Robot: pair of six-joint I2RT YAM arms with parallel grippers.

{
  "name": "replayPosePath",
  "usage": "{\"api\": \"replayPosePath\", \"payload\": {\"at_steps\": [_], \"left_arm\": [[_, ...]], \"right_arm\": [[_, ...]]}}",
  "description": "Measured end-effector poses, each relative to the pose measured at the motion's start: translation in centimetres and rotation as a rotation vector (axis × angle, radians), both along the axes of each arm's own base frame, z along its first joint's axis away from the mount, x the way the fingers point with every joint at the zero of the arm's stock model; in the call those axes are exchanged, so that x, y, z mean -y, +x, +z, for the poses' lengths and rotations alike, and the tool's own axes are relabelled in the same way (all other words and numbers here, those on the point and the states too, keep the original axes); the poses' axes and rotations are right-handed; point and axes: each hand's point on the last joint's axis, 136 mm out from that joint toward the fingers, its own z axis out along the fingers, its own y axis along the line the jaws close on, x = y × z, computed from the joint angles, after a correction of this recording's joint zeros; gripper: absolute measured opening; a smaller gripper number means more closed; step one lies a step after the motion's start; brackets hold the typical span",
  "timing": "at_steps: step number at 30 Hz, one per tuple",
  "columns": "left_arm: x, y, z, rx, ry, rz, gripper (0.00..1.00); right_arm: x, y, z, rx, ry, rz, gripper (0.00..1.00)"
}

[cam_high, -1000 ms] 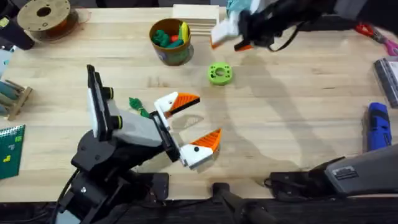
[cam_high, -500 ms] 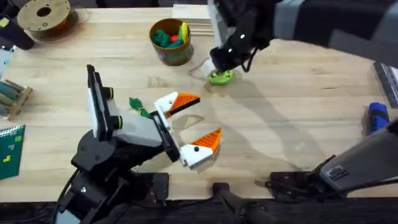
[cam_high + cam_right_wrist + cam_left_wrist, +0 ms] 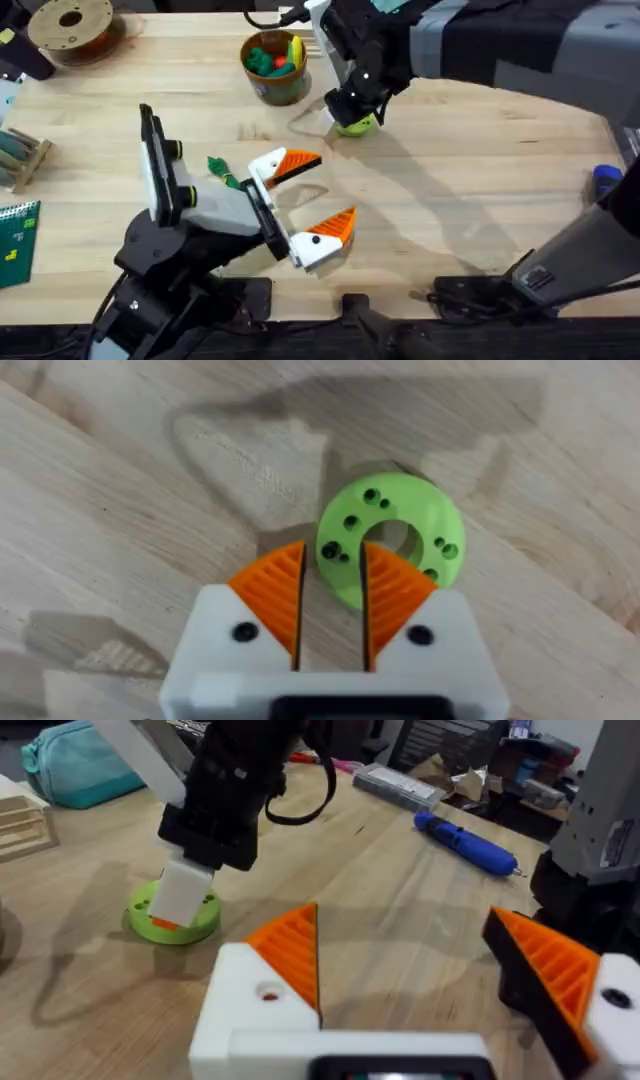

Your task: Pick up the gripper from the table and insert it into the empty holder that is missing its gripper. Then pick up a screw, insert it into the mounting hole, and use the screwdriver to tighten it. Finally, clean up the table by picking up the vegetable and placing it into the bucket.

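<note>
While the right gripper sits low over the lime-green ring, its 2 orange pads stand nearly closed with a narrow gap, the ring's near edge at the tips; whether it grips the ring, cannot tell. Left gripper is held above the table, jaws wide apart, holding nothing. Vegetable lies just beside it. Bucket stands at the far side, toys inside. Screwdriver lies at the right edge.
</note>
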Motion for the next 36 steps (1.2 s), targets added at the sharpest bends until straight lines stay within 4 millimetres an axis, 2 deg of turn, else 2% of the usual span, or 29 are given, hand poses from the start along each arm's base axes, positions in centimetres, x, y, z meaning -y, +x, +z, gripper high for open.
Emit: {"api": "replayPosePath", "payload": {"at_steps": [5, 8, 19, 20, 22, 32, 34, 36], "left_arm": [[0.0, 0.0, 0.0, 0.0, 0.0, 0.0, 0.988], [0.0, 0.0, 0.0, 0.0, 0.0, 0.0, 0.987], [0.0, 0.0, 0.0, 0.0, 0.0, 0.0, 0.987], [0.0, 0.0, 0.0, 0.0, 0.0, 0.0, 0.987], [0.0, 0.0, 0.0, 0.0, 0.0, 0.0, 0.987], [0.0, 0.0, 0.0, 0.0, 0.0, 0.0, 0.987], [0.0, 0.0, 0.0, 0.0, 0.0, 0.0, 0.987], [0.0, 0.0, 0.0, 0.0, 0.0, 0.0, 0.987]], "right_arm": [[0.1, 0.0, -0.6, -0.01, -0.012, -0.001, 0.202], [0.1, -0.1, -1.3, -0.021, -0.023, -0.001, 0.198], [-0.2, 0.2, -1.2, -0.004, -0.016, 0.0, 0.184], [-0.2, 0.3, -1.2, -0.003, -0.016, 0.001, 0.055], [-0.2, 0.3, -1.2, -0.001, -0.017, -0.001, 0.011], [0.1, 0.1, -1.0, -0.009, -0.027, -0.001, 0.008], [0.3, -0.3, -0.3, -0.009, -0.029, 0.006, 0.008], [0.5, -0.5, 1.2, 0.011, -0.019, 0.015, 0.008]]}}
